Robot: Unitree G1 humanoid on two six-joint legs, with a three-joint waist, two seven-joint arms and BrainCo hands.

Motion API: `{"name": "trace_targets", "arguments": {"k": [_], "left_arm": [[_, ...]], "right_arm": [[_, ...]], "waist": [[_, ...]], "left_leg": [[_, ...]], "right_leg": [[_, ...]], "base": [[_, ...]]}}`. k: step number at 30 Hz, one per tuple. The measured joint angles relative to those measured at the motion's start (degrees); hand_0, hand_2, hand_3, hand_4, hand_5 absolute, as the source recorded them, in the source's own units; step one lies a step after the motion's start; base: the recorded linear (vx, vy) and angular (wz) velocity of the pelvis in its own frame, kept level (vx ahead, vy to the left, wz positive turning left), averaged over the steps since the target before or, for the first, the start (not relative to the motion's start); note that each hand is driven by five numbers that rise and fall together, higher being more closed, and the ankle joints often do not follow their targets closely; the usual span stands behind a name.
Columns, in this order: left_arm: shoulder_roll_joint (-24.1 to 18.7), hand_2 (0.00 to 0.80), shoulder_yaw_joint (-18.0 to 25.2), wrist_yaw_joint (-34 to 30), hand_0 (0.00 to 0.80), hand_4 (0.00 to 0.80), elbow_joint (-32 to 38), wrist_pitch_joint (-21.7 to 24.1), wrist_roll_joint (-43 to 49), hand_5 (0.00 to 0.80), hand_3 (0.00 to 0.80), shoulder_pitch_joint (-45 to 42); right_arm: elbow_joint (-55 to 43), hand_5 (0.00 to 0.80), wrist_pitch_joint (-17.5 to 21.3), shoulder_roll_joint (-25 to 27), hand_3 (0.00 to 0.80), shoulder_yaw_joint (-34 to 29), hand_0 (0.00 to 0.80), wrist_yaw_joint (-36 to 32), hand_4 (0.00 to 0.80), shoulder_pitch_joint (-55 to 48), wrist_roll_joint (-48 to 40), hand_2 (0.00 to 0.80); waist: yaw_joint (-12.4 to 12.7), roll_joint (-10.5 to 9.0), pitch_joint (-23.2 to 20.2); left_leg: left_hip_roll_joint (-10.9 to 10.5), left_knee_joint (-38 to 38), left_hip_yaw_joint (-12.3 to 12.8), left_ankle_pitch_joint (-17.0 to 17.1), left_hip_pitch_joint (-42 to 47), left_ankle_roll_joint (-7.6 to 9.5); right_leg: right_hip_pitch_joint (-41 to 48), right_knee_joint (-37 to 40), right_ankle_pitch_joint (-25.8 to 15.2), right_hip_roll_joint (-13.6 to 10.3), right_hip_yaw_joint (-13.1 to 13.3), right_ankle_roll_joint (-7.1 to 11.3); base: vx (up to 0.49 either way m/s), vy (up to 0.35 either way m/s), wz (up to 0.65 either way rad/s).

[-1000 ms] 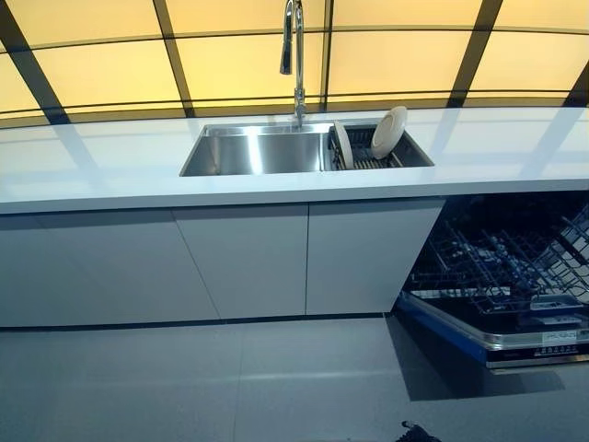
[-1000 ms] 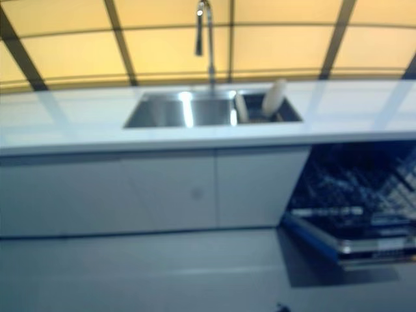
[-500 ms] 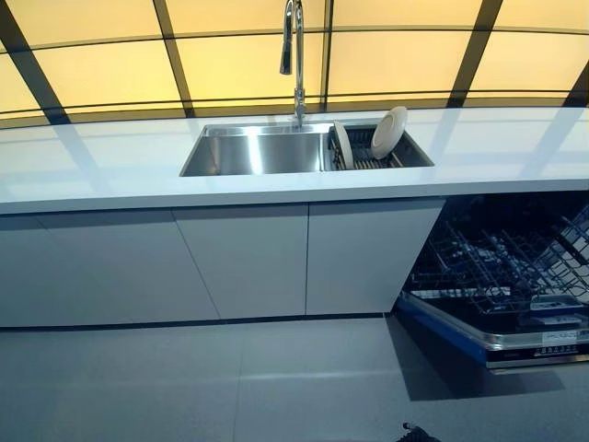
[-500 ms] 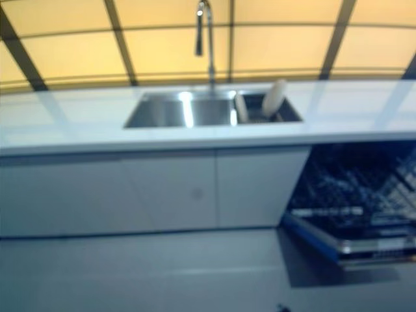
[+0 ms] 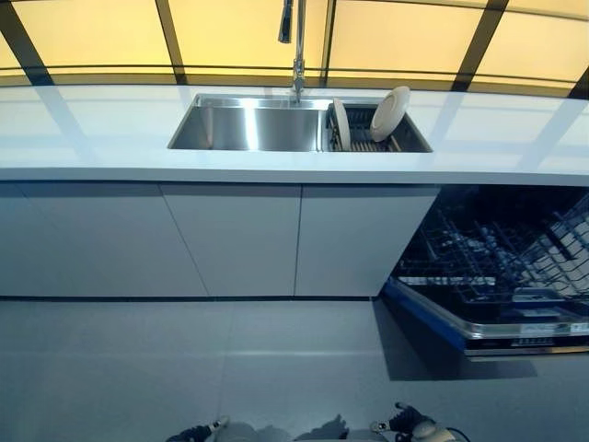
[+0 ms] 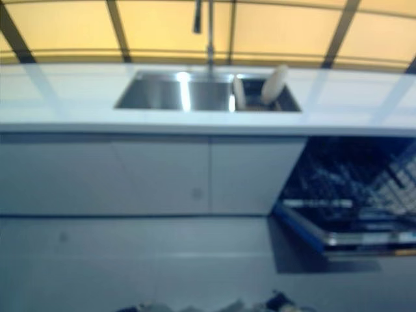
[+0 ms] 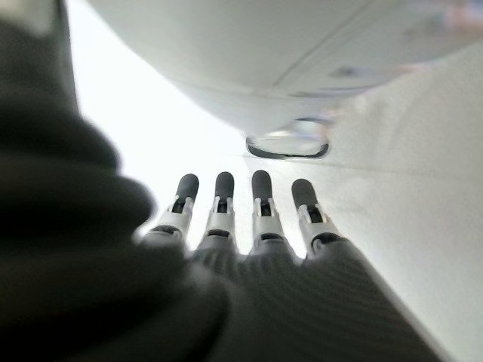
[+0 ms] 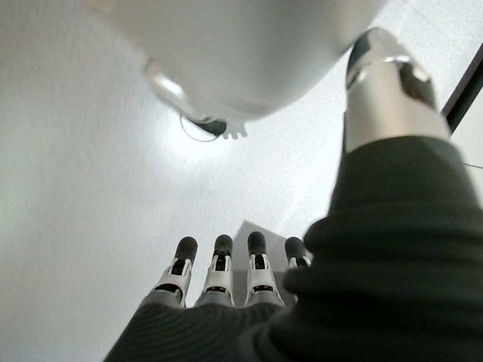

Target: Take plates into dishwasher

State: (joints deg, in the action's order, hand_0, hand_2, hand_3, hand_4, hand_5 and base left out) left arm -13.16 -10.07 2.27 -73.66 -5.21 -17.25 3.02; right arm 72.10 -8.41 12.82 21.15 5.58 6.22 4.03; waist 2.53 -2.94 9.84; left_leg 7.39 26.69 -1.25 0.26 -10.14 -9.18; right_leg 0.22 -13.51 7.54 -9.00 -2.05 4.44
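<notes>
White plates [image 5: 389, 113] beside sink edge [image 5: 247, 150]

We see a long white worktop [image 5: 92, 138] running across the scene, with a steel sink [image 5: 248, 127] sunk into its middle. A dark rack [image 5: 368, 143] sits in the right end of the sink, and two white plates [image 5: 390, 112] stand on edge in it. The grey floor [image 5: 184, 368] lies below the sink.

kitchen | steel sink [image 5: 244, 127] in white counter [image 5: 83, 129] | open dishwasher [image 5: 497, 267] | tap [image 5: 296, 41]
</notes>
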Motion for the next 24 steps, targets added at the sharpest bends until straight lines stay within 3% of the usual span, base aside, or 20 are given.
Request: {"name": "trace_targets", "arguments": {"k": [1,2,3,4,5,6,7,9,11,12,13,15,16,17,19,20,22,24], "left_arm": [[0.99,0.000,-0.16,-0.02,0.000,0.000,-0.46,0.08,0.01,0.000,0.000,-0.20],[2.33,0.000,-0.06,0.05,0.000,0.000,-1.51,0.14,0.04,0.000,0.000,-0.41],[3.54,0.000,0.07,0.02,0.000,0.000,-2.56,0.05,0.04,0.000,0.000,-1.33],[1.88,0.000,0.09,0.17,0.000,0.000,-1.61,0.21,0.01,0.000,0.000,-2.61],[-0.20,0.000,0.25,0.40,0.000,0.000,-1.06,0.51,-0.05,0.000,0.000,-4.15],[-1.05,0.000,0.90,0.52,0.000,0.000,-1.83,0.15,-0.27,0.000,0.000,-4.30],[0.40,0.000,1.63,0.92,0.000,0.000,-2.04,-0.25,-0.54,0.000,0.000,-3.98],[1.67,0.000,2.24,1.08,0.000,0.000,-2.14,-0.37,-0.74,0.000,0.000,-3.99],[1.82,0.000,1.56,0.98,0.000,0.000,-1.71,-0.27,-0.28,0.000,0.000,-3.97],[1.94,0.000,1.17,0.83,0.000,0.000,-1.40,-0.25,0.02,0.000,0.000,-3.99],[1.79,0.000,0.95,0.53,0.000,0.000,-1.30,-0.27,0.43,0.000,0.000,-3.95],[1.51,0.000,0.25,0.57,0.000,0.000,-0.68,-0.39,0.72,0.000,0.000,-3.46],[0.97,0.000,-0.02,0.38,0.000,0.000,0.14,-0.38,0.74,0.000,0.000,-2.78],[0.31,0.000,-0.04,0.19,0.000,0.000,0.10,-0.41,0.74,0.000,0.000,-1.78],[-0.71,0.000,-0.56,0.07,0.000,0.000,0.05,-0.66,0.76,0.000,0.000,0.26],[-0.97,0.000,-1.08,-0.01,0.000,0.000,-0.04,-0.97,0.77,0.000,0.000,1.59],[-1.13,0.000,-2.04,-0.02,0.000,0.000,-0.48,-1.84,1.41,0.000,0.000,2.96],[-0.83,0.000,-2.30,0.00,0.000,0.000,-0.53,-2.34,3.03,0.000,0.000,3.20]], "right_arm": [[1.74,0.000,-0.18,0.77,0.000,0.16,0.000,-0.30,0.000,0.79,0.39,0.000],[3.47,0.000,-0.27,1.53,0.000,0.19,0.000,-0.88,0.000,0.81,0.59,0.000],[4.29,0.000,-0.28,2.63,0.000,-0.50,0.000,-0.89,0.000,1.96,0.62,0.000],[4.67,0.000,-0.52,0.75,0.000,-0.53,0.000,-0.89,0.000,2.01,1.02,0.000],[4.41,0.000,-0.52,-1.41,0.000,-0.45,0.000,-1.09,0.000,1.28,1.06,0.000],[3.70,0.000,-0.48,-1.89,0.000,-0.55,0.000,-1.01,0.000,0.64,1.02,0.000],[4.67,0.000,-0.96,-1.23,0.000,-1.45,0.000,-0.51,0.000,-0.08,1.07,0.000],[5.74,0.000,-1.93,-1.06,0.000,-2.60,0.000,0.37,0.000,-0.31,1.04,0.000],[5.41,0.000,-1.89,-0.78,0.000,-3.87,0.000,1.47,0.000,-0.45,0.82,0.000],[5.44,0.000,-1.68,-0.75,0.000,-4.82,0.000,1.75,0.000,-0.50,0.82,0.000],[5.42,0.000,-1.34,-0.99,0.000,-4.87,0.000,1.90,0.000,-0.49,0.90,0.000],[5.41,0.000,-0.70,-1.10,0.000,-4.82,0.000,2.22,0.000,-0.53,1.00,0.000],[5.16,0.000,-0.31,-1.23,0.000,-4.84,0.000,2.54,0.000,-0.62,0.98,0.000],[5.14,0.000,-0.19,-1.69,0.000,-4.83,0.000,2.64,0.000,-0.62,1.00,0.000],[5.19,0.000,-0.07,-2.38,0.000,-4.91,0.000,3.03,0.000,-0.08,1.10,0.000],[4.86,0.000,0.40,-2.41,0.000,-4.96,0.000,3.57,0.000,0.28,1.26,0.000],[2.65,0.000,1.33,-2.41,0.000,-4.93,0.000,4.32,0.000,-0.30,1.33,0.000],[2.12,0.000,2.05,-2.39,0.000,-4.80,0.000,4.82,0.000,-0.98,1.34,0.000]], "waist": [[0.71,0.79,-0.22],[2.11,3.07,-0.46],[4.21,8.37,0.02],[6.43,6.16,0.47],[6.54,2.37,-0.19],[5.80,-0.47,-0.07],[5.12,1.45,0.40],[5.68,1.45,0.33],[4.46,2.66,0.45],[4.59,3.31,0.25],[4.45,2.72,-0.27],[4.22,2.09,-0.83],[3.55,1.93,-1.07],[3.56,1.28,-1.90],[3.57,0.29,-3.10],[3.05,0.35,-3.24],[0.98,1.00,-3.29],[-0.10,1.82,-3.88]], "left_leg": [[-2.16,-6.50,2.10,-0.44,0.17,0.17],[-3.98,-14.21,2.84,-1.76,1.62,0.72],[-1.34,-18.45,0.15,-2.62,2.39,2.61],[-1.78,-18.23,-0.33,-0.89,3.12,1.58],[-3.45,-18.37,-0.22,-0.72,2.95,1.80],[-5.47,-17.46,0.88,0.13,2.26,3.42],[-4.00,-17.79,1.40,1.31,2.17,4.62],[-4.52,-20.41,4.28,2.06,1.99,5.64],[-6.01,-20.81,3.75,2.65,1.29,6.56],[-6.58,-21.25,4.12,4.26,1.60,8.73],[-7.97,-22.49,4.19,5.75,2.65,10.16],[-9.40,-27.21,4.35,8.24,6.04,9.26],[-9.67,-29.35,4.46,8.69,8.08,9.17],[-9.71,-29.72,4.64,8.03,8.57,9.90],[-9.73,-30.07,5.27,6.72,8.94,10.12],[-9.22,-30.79,5.35,6.10,10.15,10.35],[-8.92,-31.49,2.95,4.64,12.97,11.82],[-8.73,-31.57,2.30,2.75,15.20,12.39]], "right_leg": [[1.49,4.45,-0.75,0.11,0.21,-1.08],[3.31,7.70,-1.28,2.46,0.90,-0.41],[1.57,-1.44,0.28,8.81,1.57,-0.35],[-0.37,-14.11,4.18,10.64,1.92,-0.84],[2.49,-13.52,8.82,11.12,1.82,-3.78],[8.02,-2.81,11.93,10.12,1.72,-8.79],[10.89,1.11,10.38,10.69,0.71,-8.47],[12.18,3.69,9.04,9.85,1.28,-8.16],[14.43,6.53,8.41,9.55,2.71,-7.24],[15.82,8.11,8.19,8.87,3.60,-6.86],[16.34,9.15,8.08,7.69,3.80,-6.16],[17.10,9.16,8.12,5.70,2.98,-4.16],[17.52,8.70,6.25,5.20,2.12,-1.04],[17.39,7.96,5.06,5.02,1.74,0.77],[14.23,2.74,4.68,5.08,1.11,1.29],[10.63,-6.08,4.39,5.43,1.04,1.38],[4.64,-19.85,3.94,5.09,-0.52,1.04],[0.97,-17.61,6.54,3.55,-3.24,0.27]], "base": [[0.544,0.089,-0.60],[0.519,0.078,-0.73],[0.490,0.099,-1.19],[0.437,0.142,-1.02],[0.380,0.178,-0.50],[0.376,0.206,0.36],[0.375,0.197,0.44],[0.370,0.183,0.21],[0.387,0.213,0.11],[0.398,0.239,-0.22],[0.333,0.209,-0.39],[0.279,0.185,-0.23],[0.254,0.174,-0.07],[0.289,0.208,-0.10],[0.260,0.160,-0.14],[0.296,0.097,-0.02],[0.373,0.017,0.25],[0.357,-0.107,0.18]]}}
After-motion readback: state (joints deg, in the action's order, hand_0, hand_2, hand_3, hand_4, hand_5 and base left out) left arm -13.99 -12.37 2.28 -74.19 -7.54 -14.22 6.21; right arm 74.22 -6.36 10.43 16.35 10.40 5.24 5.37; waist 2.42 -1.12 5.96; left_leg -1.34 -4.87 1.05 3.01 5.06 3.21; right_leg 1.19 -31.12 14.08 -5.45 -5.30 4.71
